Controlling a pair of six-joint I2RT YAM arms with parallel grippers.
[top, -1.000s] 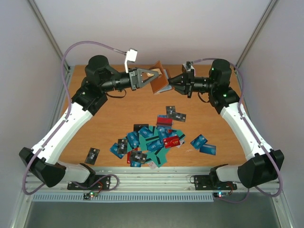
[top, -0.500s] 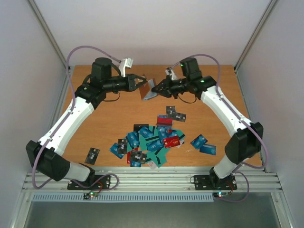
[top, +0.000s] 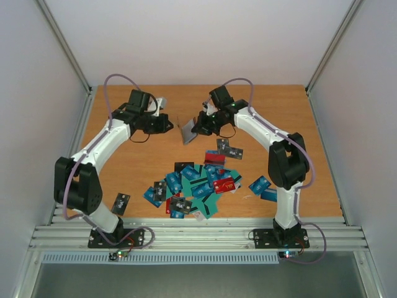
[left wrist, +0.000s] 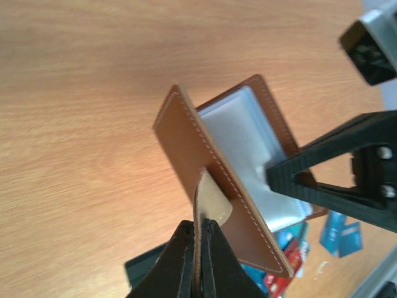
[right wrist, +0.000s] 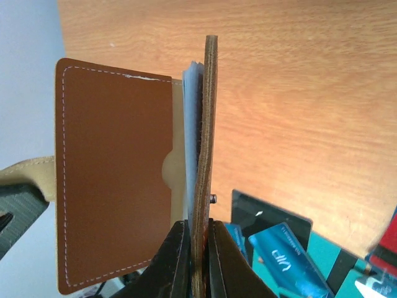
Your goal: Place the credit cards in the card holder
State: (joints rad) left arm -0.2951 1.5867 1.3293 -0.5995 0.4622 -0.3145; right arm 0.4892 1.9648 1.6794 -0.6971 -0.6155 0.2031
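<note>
Card holder point(top: 188, 130), flat brown leather-like wallet with pale stitching: held off the wooden table point(top: 285, 118), just beyond the far edge of the heap of thin blue, teal, red and black plastic credit cards point(top: 195, 186). Gripped from both sides and spread open like a book.

Left gripper point(left wrist: 200, 233): pressed together on the tan closure tab point(left wrist: 212, 202) of one cover.

Right gripper point(right wrist: 197, 226): pinched tight on the edge of the other cover, next to the clear plastic sleeves point(right wrist: 191, 112).

Change over the last second:
- Brought down and closer to the heap, from a higher position farther beyond it.
- Both arms folded inwards, with elbows now raised on either side of the heap.
- Both pinches kept throughout, with no release and no regrasp.

Meaning for the task:
- Preparation only. No card visible in the sleeves, none held, all lying in the heap or scattered close around it.
- Opened and lowered towards the loading area, probably for setting down beside the heap.
- No free gripper for picking a card while both are occupied.
- Likely requirement: release one side, or lay the wallet flat and open on the table.
- Risk on release: covers swinging shut, since the soft tab gives little control over the cover.
</note>
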